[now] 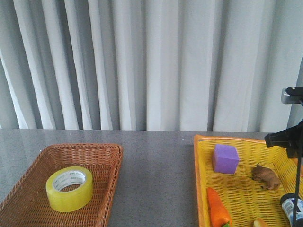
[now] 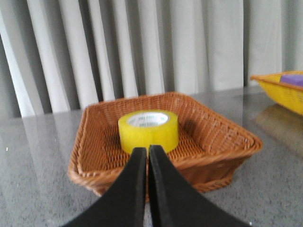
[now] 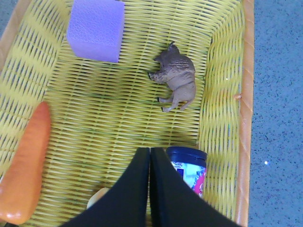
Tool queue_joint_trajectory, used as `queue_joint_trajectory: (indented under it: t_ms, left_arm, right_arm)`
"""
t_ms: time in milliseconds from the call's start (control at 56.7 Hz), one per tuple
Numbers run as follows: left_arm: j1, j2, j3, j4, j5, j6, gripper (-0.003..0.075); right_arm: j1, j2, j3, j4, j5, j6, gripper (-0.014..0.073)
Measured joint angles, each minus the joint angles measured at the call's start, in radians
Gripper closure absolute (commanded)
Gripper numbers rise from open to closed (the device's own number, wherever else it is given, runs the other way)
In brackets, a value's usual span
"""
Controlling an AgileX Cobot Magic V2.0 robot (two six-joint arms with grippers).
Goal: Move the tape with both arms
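Observation:
The yellow tape with a white printed core lies flat in the brown wicker basket at the front left. It also shows in the left wrist view, inside the basket. My left gripper is shut and empty, low on the near side of the basket, apart from the tape; it is out of the front view. My right gripper is shut and empty, above the yellow basket. Thin black parts of the right arm show at the front view's right edge.
The yellow basket at the right holds a purple cube, a brown toy animal, an orange carrot and a blue-lidded jar. Grey tabletop lies between the baskets. A grey curtain hangs behind.

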Motion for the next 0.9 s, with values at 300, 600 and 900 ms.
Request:
queue_joint_trajectory:
  t_ms: [300, 600, 900]
  left_arm:
    - [0.122, 0.0, 0.0, -0.004, 0.032, -0.001, 0.0727]
    - [0.145, 0.0, 0.0, -0.005, 0.032, -0.001, 0.0727]
    - [0.145, 0.0, 0.0, -0.013, 0.032, -0.001, 0.0727]
  right_arm:
    - [0.0, 0.0, 0.0, 0.0, 0.0, 0.0, 0.0601]
    - [0.0, 0.0, 0.0, 0.0, 0.0, 0.0, 0.0601]
    - [0.0, 0.0, 0.0, 0.0, 0.0, 0.0, 0.0601]
